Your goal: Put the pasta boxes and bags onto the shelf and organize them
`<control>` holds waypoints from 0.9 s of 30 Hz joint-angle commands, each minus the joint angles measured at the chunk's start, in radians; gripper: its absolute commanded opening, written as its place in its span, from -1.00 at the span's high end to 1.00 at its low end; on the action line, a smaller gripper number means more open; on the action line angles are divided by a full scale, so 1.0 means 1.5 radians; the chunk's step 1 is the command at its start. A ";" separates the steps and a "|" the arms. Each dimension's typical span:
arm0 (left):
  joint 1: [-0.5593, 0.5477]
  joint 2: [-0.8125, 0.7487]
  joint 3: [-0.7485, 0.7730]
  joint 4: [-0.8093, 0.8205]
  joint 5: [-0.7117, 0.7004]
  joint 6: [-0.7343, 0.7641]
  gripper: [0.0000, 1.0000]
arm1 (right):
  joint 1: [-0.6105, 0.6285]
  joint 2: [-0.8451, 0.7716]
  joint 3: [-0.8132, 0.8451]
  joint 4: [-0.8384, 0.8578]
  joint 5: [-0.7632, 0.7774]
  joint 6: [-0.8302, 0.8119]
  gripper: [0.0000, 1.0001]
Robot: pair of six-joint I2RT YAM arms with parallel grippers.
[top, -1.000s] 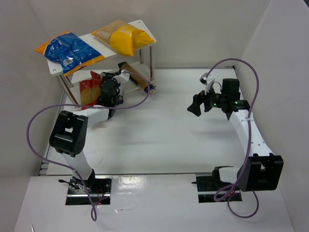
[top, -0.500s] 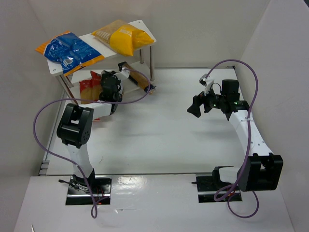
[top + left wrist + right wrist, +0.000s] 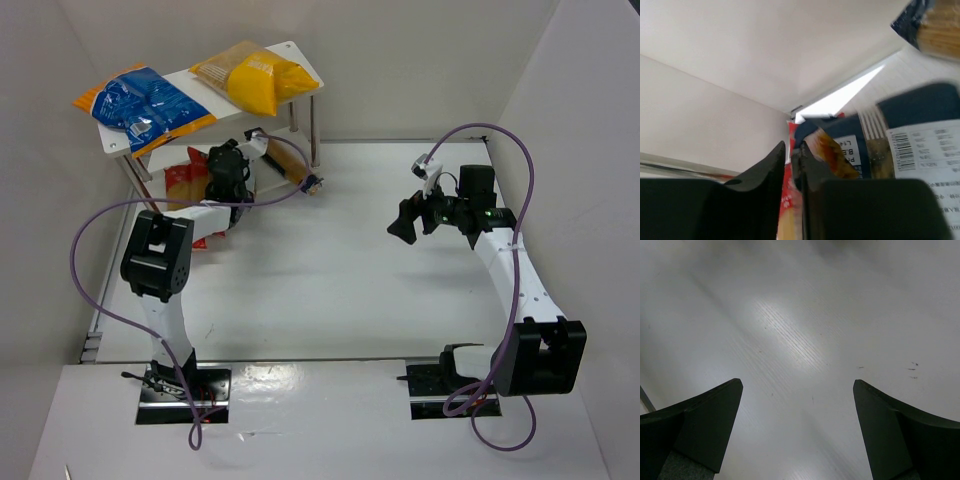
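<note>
1. Table: white and walled on three sides, with both arms bolted at its near edge.
2. Shelf: it stands in the table's far left corner and has two white boards, one above the other, on thin metal legs.
3. Blue-and-orange bag: it lies flat on the left end of the top board and overhangs that board's left edge.
4. Yellow bag: it lies flat on the right end of the top board, just beside the blue-and-orange bag.
5. Clear bag of golden pasta with dark blue label: it lies slantwise on the lower board's right part, its near end at that board's front right corner. In the left wrist view only its end shows, in the top right corner.
6. Red spaghetti packs: they sit at the lower board's left part, close to the table's left edge.
7. Left gripper: it reaches in under the top board, between the red packs and the clear bag. Its fingers stand close together with a thin slit between them. A red pack's edge shows in that slit, and I cannot tell whether they pinch it.
8. Right gripper: it hangs over the table's right half, well apart from the shelf. Its fingers are spread wide with nothing between them, and bare tabletop lies beneath.
</note>
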 commanded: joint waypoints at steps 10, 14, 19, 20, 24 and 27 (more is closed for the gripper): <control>0.012 -0.020 0.024 0.054 -0.014 -0.008 -0.69 | -0.005 0.000 -0.002 -0.008 -0.022 -0.020 -1.00; 0.006 -0.069 0.001 0.004 -0.007 -0.025 -0.96 | -0.005 0.000 -0.002 -0.008 -0.028 -0.020 -1.00; -0.016 -0.149 -0.041 -0.022 0.006 -0.039 -1.00 | -0.005 -0.006 -0.002 -0.008 -0.034 -0.020 -1.00; -0.016 -0.162 -0.047 -0.041 0.006 -0.039 -1.00 | -0.005 -0.013 -0.002 -0.008 -0.034 -0.020 -1.00; -0.052 -0.222 -0.064 -0.100 0.012 -0.058 -1.00 | -0.005 -0.019 -0.002 -0.008 -0.040 -0.026 -1.00; -0.073 -0.271 -0.092 -0.142 0.018 -0.058 -1.00 | -0.005 -0.025 -0.002 -0.014 -0.047 -0.026 -1.00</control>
